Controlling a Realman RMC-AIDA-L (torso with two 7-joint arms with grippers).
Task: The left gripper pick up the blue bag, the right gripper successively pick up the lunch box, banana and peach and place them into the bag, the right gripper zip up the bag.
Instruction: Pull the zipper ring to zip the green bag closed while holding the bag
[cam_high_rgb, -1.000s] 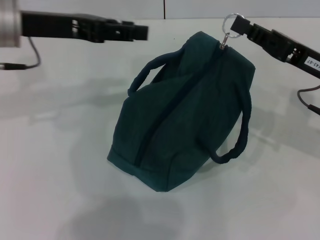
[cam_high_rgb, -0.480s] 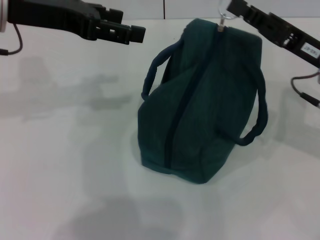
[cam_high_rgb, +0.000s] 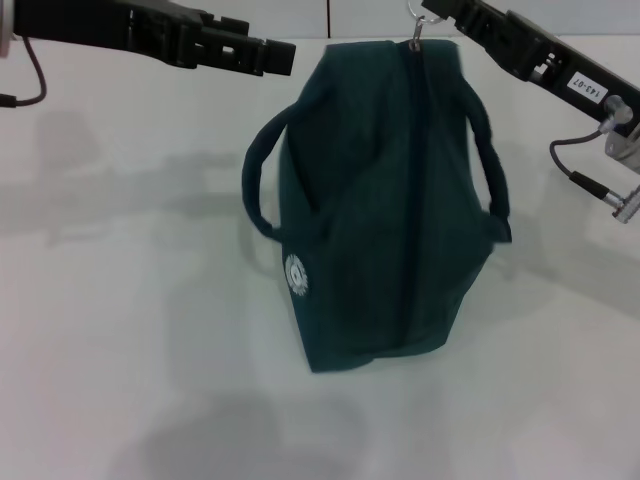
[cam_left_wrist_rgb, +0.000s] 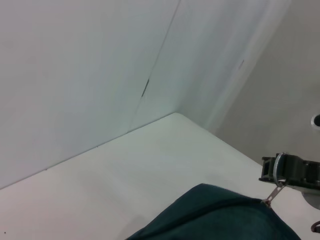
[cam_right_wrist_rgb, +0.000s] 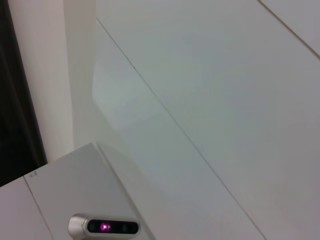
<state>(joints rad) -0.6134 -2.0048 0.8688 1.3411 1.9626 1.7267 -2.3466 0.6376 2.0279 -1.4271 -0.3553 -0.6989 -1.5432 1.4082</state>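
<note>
I've got the right gripper (cam_high_rgb: 432, 12) clamped on the zipper pull (cam_high_rgb: 416, 33), the blue bag (cam_high_rgb: 385, 200) hanging right below it. Left gripper (cam_high_rgb: 280, 55) sits off beside, clenched on nothing.

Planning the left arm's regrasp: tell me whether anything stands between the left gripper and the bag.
Nothing visible does. The left gripper hangs apart from the bag, bare table below; the right gripper holds its zipper ring.

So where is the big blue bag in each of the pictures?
Head view: the blue bag fills the middle, its zip pull at the top by the right gripper.
Left wrist view: only its top shows, at the bottom edge.
Right wrist view: not in it.
Shared landmark: the metal zip pull, in the head and left wrist views.
</note>
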